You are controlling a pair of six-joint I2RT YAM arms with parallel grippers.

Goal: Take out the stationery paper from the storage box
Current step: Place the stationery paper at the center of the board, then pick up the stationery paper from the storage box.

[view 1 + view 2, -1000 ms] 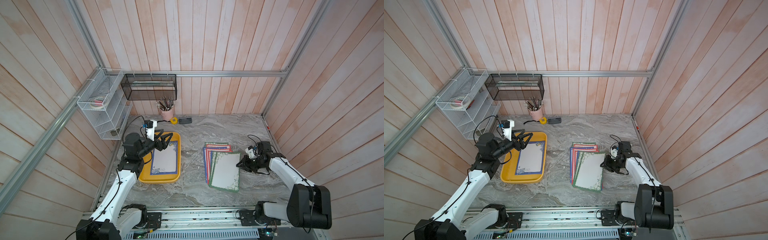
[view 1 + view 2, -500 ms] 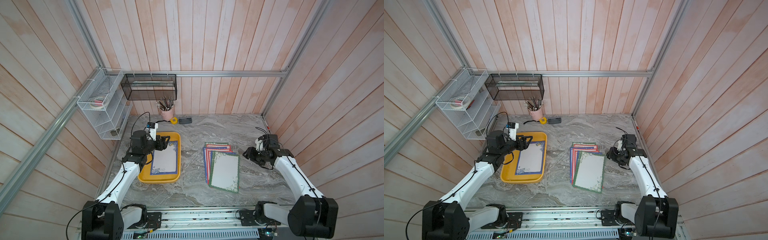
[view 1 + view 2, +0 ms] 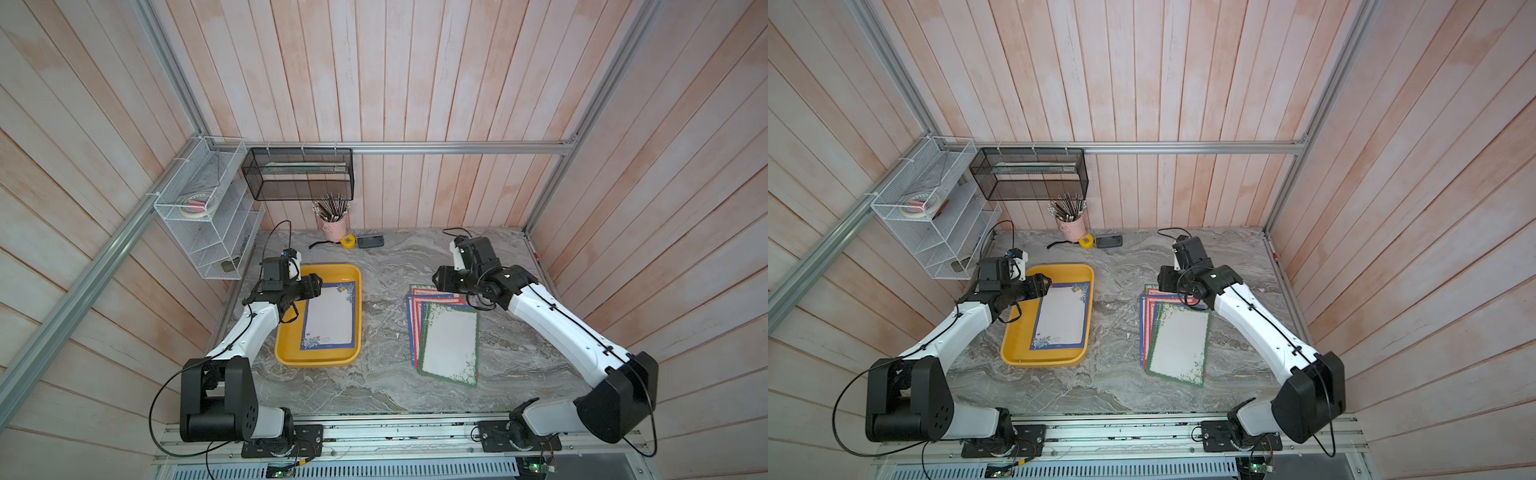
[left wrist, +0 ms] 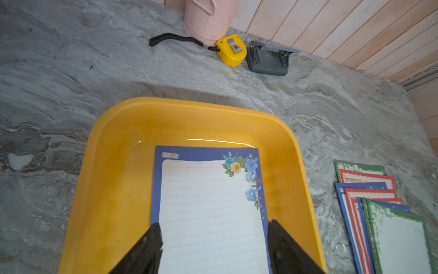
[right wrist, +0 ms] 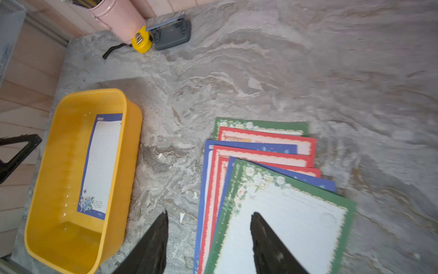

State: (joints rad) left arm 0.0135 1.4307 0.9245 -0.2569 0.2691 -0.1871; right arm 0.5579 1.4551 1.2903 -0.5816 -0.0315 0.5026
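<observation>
L gripper [image 4: 214, 225] open, empty, over blue sheet [image 4: 208, 189] in yellow box [image 3: 291, 353], centre-left in a top view. R gripper [image 5: 209, 214] open, empty. Risk: flat sheet, tips prob skid/crumple.

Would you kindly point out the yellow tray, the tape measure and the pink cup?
yellow tray [image 3: 290, 345], a top view, bare floor
tape measure [image 4: 228, 58], left wrist view, yellow case
pink cup [image 3: 1072, 230], a top view, side wall

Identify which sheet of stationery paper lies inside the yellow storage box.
The blue-bordered sheet, alone in the storage box; the rest lie fanned in a pile on the table.
</observation>
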